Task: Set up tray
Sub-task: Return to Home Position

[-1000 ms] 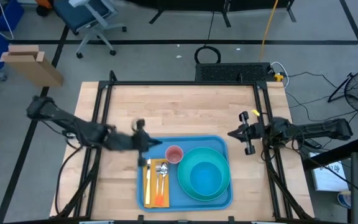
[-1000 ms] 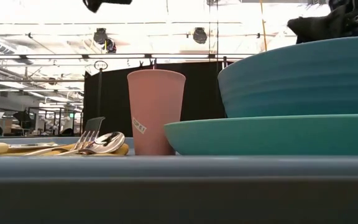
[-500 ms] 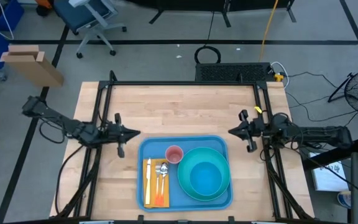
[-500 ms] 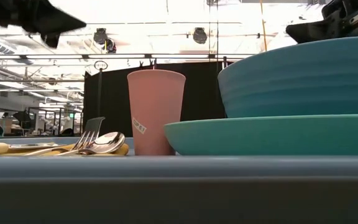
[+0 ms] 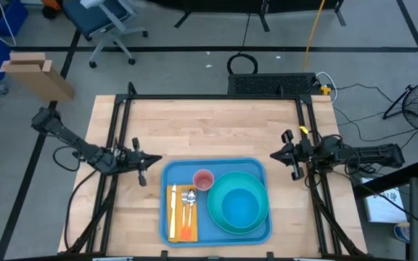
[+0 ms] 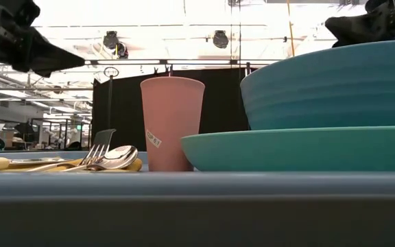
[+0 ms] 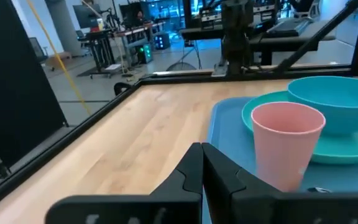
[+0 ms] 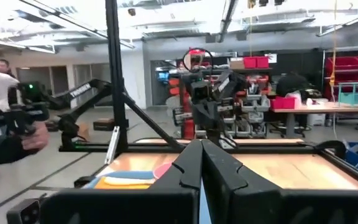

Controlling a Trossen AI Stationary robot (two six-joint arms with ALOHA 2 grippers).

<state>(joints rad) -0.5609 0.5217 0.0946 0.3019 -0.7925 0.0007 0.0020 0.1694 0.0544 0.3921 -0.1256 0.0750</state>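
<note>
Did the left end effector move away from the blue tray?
Yes. The left end effector pulled back leftward: it was over the tray corner and now sits beside it.

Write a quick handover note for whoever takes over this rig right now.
Both shut, empty: left tool above the wooden table left of the large flat blue plastic tray, right tool at its right.
On tray: pink plastic cup, turquoise bowl on round turquoise plate, yellow napkin carrying yellow knife, silver fork, silver spoon.
Done: tray looks set. Left: likely just parking both arms.
</note>
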